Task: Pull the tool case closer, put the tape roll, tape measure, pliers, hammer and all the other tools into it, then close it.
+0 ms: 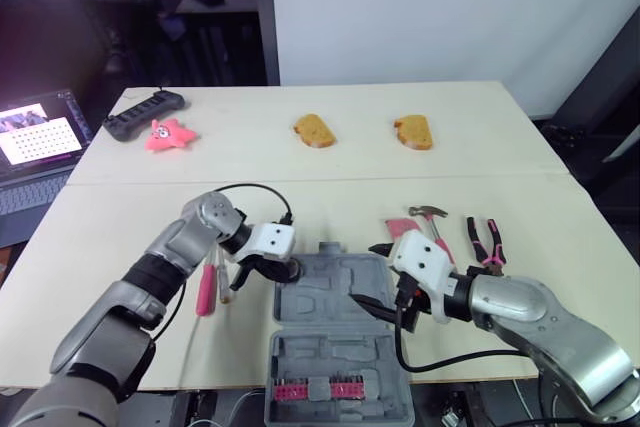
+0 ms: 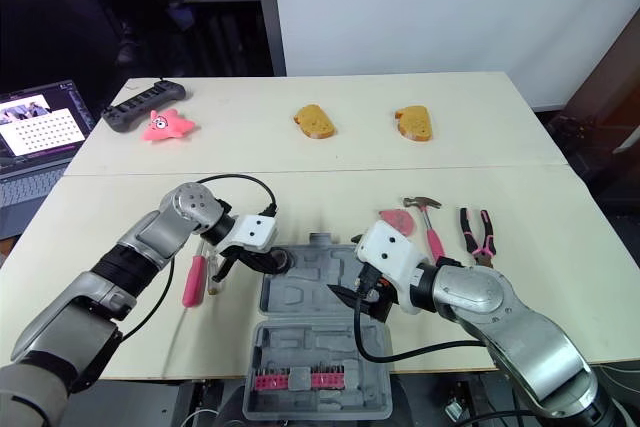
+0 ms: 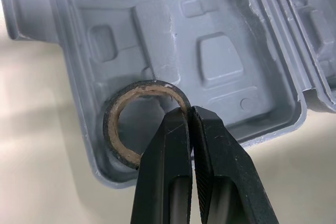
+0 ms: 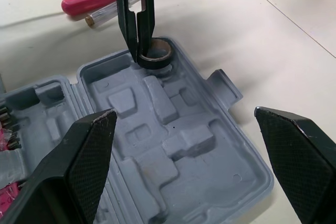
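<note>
The grey tool case [image 1: 340, 292] lies open at the table's front middle, with a row of pink bits [image 1: 320, 389] in its near half. My left gripper [image 1: 283, 269] is shut on the black tape roll [image 3: 108, 127], pinching the ring's wall at the far left corner of the case's far half. My right gripper [image 4: 184, 114] is open over the case's right side with nothing between its fingers. A pink-handled hammer [image 1: 432, 222] and pink-handled pliers [image 1: 487, 242] lie right of the case. A pink screwdriver [image 1: 207, 287] and a small clear-handled one [image 1: 224, 282] lie left of it.
A flat pink object [image 1: 402, 227] lies beside the hammer. Two bread pieces [image 1: 314, 130] [image 1: 414, 131], a pink star toy [image 1: 168, 134] and a black controller [image 1: 145, 112] sit at the back. A laptop [image 1: 40, 142] stands off the table's left edge.
</note>
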Tool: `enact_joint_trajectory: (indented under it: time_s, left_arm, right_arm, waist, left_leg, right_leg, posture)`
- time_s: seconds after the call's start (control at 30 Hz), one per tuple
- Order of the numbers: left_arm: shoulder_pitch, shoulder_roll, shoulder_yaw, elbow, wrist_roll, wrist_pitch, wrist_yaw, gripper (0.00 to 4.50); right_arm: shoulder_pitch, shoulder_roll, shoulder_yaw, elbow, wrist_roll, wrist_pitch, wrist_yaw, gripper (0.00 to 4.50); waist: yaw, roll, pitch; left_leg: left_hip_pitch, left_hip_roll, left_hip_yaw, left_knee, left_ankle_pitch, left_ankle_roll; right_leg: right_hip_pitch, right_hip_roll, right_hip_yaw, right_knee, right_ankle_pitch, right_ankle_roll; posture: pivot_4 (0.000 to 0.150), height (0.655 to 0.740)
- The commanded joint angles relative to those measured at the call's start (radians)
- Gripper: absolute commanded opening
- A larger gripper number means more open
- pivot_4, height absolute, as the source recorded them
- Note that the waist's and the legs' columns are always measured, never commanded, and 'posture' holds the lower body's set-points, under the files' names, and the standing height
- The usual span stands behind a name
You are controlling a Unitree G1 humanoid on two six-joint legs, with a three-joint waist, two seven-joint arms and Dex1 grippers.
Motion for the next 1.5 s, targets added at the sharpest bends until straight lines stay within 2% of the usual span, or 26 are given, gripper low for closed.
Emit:
enact_joint_trajectory:
  time_s: [0.03,0.17,0.3,0.63,0.77,1.03,1.13,1.2,1.5]
  left_arm:
    - [-0.014,0.002,0.002,0.01,0.013,-0.018,0.003,0.01]
    - [-0.018,-0.002,0.01,0.011,0.015,-0.031,0.016,1.34]
    - [-0.029,0.0,0.03,-0.001,0.001,-0.027,0.017,3.29]
    - [-0.014,0.035,0.124,-0.101,-0.109,0.077,-0.019,3.29]
    - [0.044,0.034,0.182,-0.104,-0.154,0.096,0.032,3.29]
    - [0.226,-0.046,0.333,-0.096,-0.295,0.102,0.175,3.29]
    - [0.252,-0.061,0.339,-0.109,-0.301,0.098,0.199,2.39]
    - [0.263,-0.063,0.336,-0.122,-0.301,0.097,0.206,1.46]
    - [0.284,-0.095,0.317,-0.056,-0.3,0.027,0.221,1.46]
  right_arm:
    - [0.0,0.008,-0.021,-0.045,0.012,0.0,-0.008,4.5]
    - [0.001,0.007,-0.023,-0.044,0.013,-0.001,-0.007,4.5]
    - [0.002,0.006,-0.026,-0.042,0.014,-0.003,-0.005,4.5]
    - [0.006,0.006,-0.022,-0.038,0.011,-0.008,-0.001,4.5]
    - [0.013,0.009,-0.021,-0.043,0.008,-0.008,-0.008,4.5]
    - [0.035,0.017,-0.033,-0.047,0.006,-0.012,-0.024,4.5]
    - [0.038,0.018,-0.038,-0.05,0.008,-0.01,-0.026,4.5]
    - [0.04,0.018,-0.04,-0.05,0.008,-0.008,-0.026,4.5]
    - [0.044,0.02,-0.042,-0.05,0.008,-0.004,-0.036,4.5]
  waist:
    - [0.0,0.0,0.0]
    - [0.0,0.0,0.0]
    - [0.0,0.0,0.0]
    - [-0.001,0.0,0.0]
    - [-0.002,0.0,0.0]
    - [0.0,0.0,0.0]
    - [0.004,0.0,0.0]
    - [0.004,0.0,0.0]
    - [0.002,0.0,0.0]
  left_leg:
    - [0.0,0.0,0.0,0.0,0.0,0.0]
    - [0.0,0.0,0.0,0.0,0.0,0.0]
    - [0.0,0.0,0.0,0.0,0.0,0.0]
    - [0.0,0.0,0.0,0.0,0.0,0.0]
    - [0.0,0.0,0.0,0.0,0.0,0.0]
    - [0.0,0.0,-0.001,0.001,0.0,0.0]
    - [0.0,0.0,-0.001,0.001,0.0,0.0]
    - [0.0,0.0,-0.001,0.001,0.0,0.0]
    - [0.0,0.0,-0.001,0.001,0.0,0.0]
  right_leg:
    - [0.0,0.0,0.0,0.0,0.0,0.0]
    - [0.0,0.0,0.0,0.0,0.0,0.0]
    - [0.0,0.0,0.0,0.0,0.0,0.0]
    - [0.0,0.0,0.0,0.0,0.0,0.0]
    - [0.0,0.0,0.0,0.0,0.0,0.0]
    - [0.0,0.0,0.0,0.0,0.0,0.0]
    - [0.0,-0.001,0.0,0.0,0.0,0.0]
    - [0.0,-0.001,0.0,0.0,0.0,0.0]
    - [0.0,-0.001,0.0,0.0,0.0,0.0]
  posture:
    - [0.15,0.74]
    - [0.15,0.74]
    - [0.15,0.74]
    - [0.15,0.74]
    - [0.15,0.74]
    - [0.15,0.74]
    - [0.15,0.74]
    - [0.15,0.74]
    - [0.15,0.74]
